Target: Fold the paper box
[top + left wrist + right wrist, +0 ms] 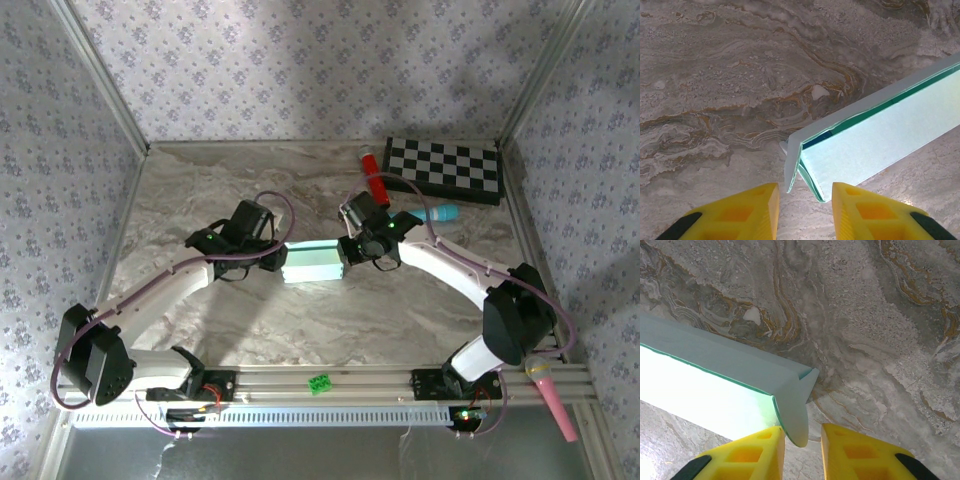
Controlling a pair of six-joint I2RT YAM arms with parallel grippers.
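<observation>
Jaws on both sides are sitting narrowly parted, each straddling an end flap (795,410) of the paper box (313,263), which is held above the surface (300,330) between them. I'm worrying uneven squeezing could crease the thin card.

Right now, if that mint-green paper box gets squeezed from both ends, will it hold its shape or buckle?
The paper box would probably buckle: its walls look like thin card with hardly any visible thickness. Its end flap stands open, so that end likely gives first. It should slide easily once set down on the smooth marble-pattern table.
</observation>
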